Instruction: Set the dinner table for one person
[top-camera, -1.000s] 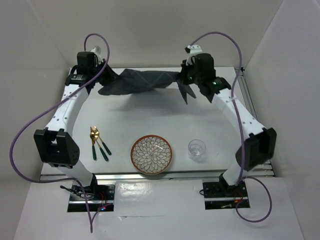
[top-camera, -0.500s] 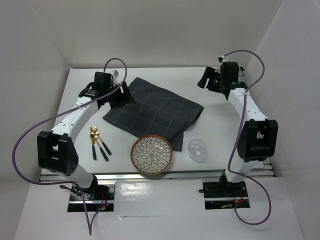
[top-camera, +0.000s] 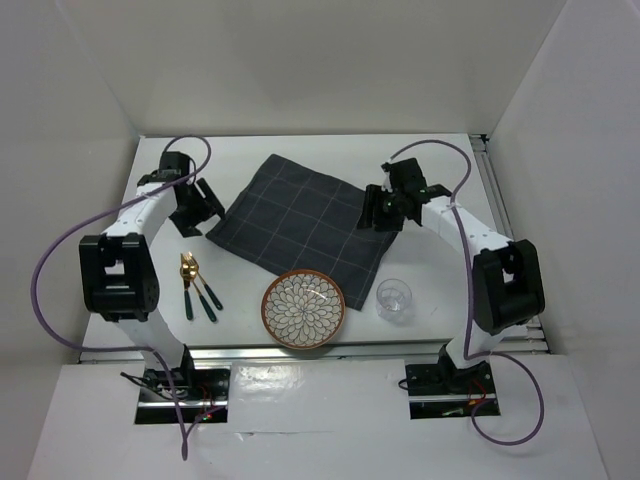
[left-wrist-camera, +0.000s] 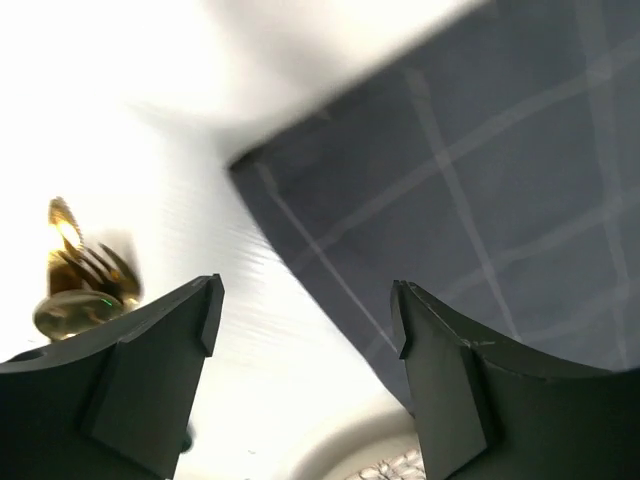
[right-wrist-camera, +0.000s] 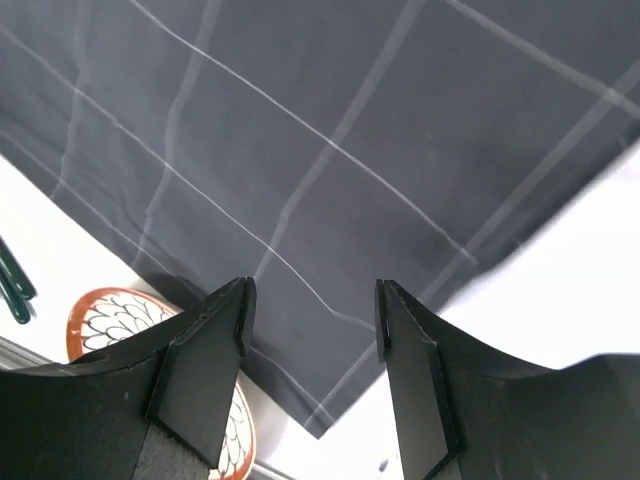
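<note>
A dark grey checked cloth lies spread flat on the white dinner table. Its near corner lies just to the right of a patterned bowl-like plate. My left gripper hovers open just off the cloth's left corner, nothing between its fingers. My right gripper stands open above the cloth's right corner, also holding nothing. Gold cutlery with dark green handles lies left of the plate. A clear glass stands to its right.
White walls enclose the table at the back and on both sides. The gold fork and spoon heads show in the left wrist view. The plate sits below the cloth's edge in the right wrist view. Purple cables loop off both arms.
A second ago both grippers held the cloth bunched in the air at the back. They let it go and it now lies flat. Both arms have since moved to its left and right corners.
</note>
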